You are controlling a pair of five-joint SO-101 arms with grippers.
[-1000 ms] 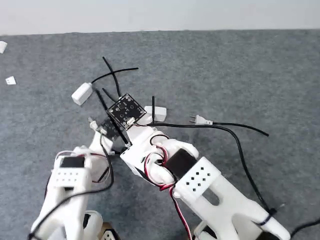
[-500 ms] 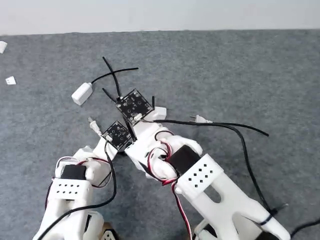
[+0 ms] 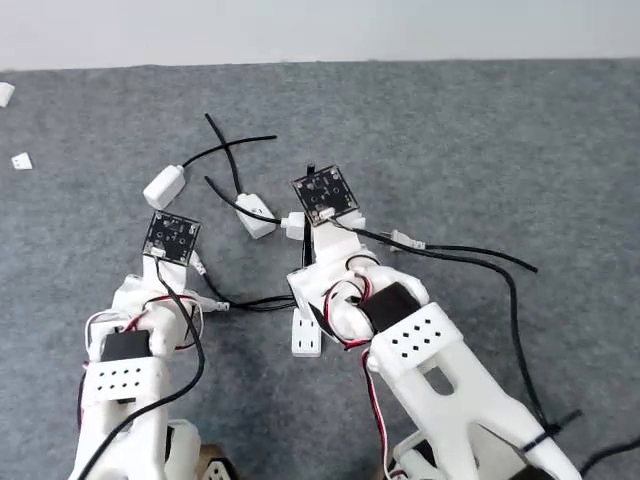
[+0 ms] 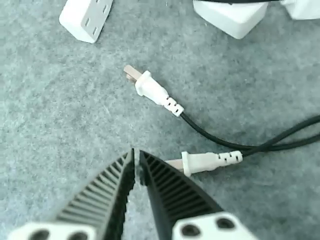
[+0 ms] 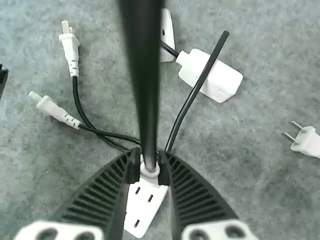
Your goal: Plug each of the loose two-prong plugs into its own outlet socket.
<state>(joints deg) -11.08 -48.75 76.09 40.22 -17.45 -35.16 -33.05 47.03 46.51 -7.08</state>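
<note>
Overhead high view; 2 close wrist views share loose plugs [image 4: 155,92].

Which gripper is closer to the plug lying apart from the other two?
Right. The right gripper, shut on a black cord, has the lone plug off to one side. The left gripper sits farther off, by two other plugs.

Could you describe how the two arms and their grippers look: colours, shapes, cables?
The left arm and right arm are white plastic with black motors, red, black and white wires, and rows of small holes on one block. Each wrist carries a square black circuit board. The left gripper and right gripper have black, ribbed, tapering fingers on white bases.
</note>
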